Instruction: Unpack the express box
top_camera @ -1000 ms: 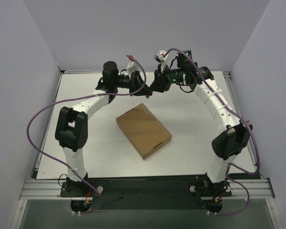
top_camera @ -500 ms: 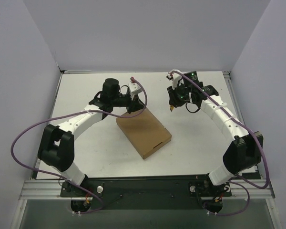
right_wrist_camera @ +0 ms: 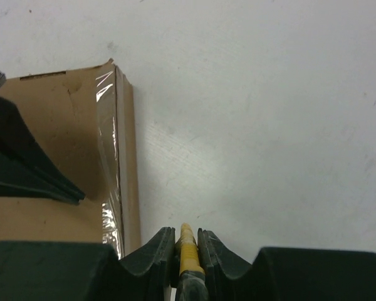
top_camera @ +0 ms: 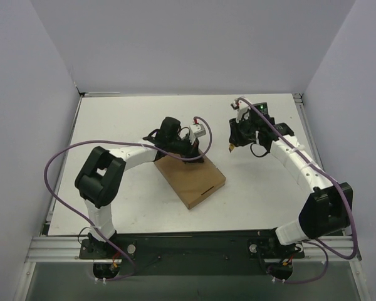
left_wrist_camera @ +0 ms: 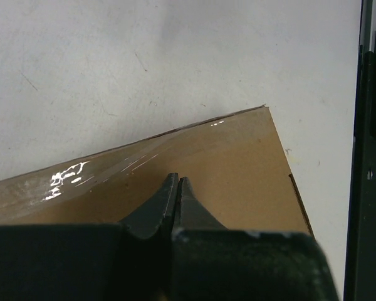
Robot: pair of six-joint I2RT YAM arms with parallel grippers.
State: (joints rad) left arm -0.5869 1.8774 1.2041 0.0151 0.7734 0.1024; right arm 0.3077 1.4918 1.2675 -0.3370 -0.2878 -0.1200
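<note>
Top external view showed the left arm (top_camera: 131,153) folded sharply at its elbow near the left edge. Its forearm reached right across the bench (top_camera: 113,119), so the wrist hung over the far corner of the express box (top_camera: 191,182). The express box lay flat and closed at the middle of the bench, turned on a diagonal between the two arms. The right arm (top_camera: 294,164) rose from its base, bent at the elbow by the right edge and stretched back and inward. Its wrist tipped down over bare bench beside the box's far right side, apart from it.

Left wrist view gave what the overhead could not. The left jaws were clenched, their fingertips (left_wrist_camera: 166,191) pressed together with nothing between them, above the brown top of the express box (left_wrist_camera: 244,163) near a corner. Whether they touched the cardboard could not be told. A glossy strip of clear tape (left_wrist_camera: 81,175) ran along the box's edge, and a dark rail (left_wrist_camera: 371,157) stood at the right.

Right wrist view showed the right jaws grasping a yellow utility knife (right_wrist_camera: 188,251), seen edge-on with its pale tip toward the white bench (right_wrist_camera: 269,113). The express box (right_wrist_camera: 56,119) lay to the left, taped down its side. The left arm's dark fingers (right_wrist_camera: 25,169) were over its top.
</note>
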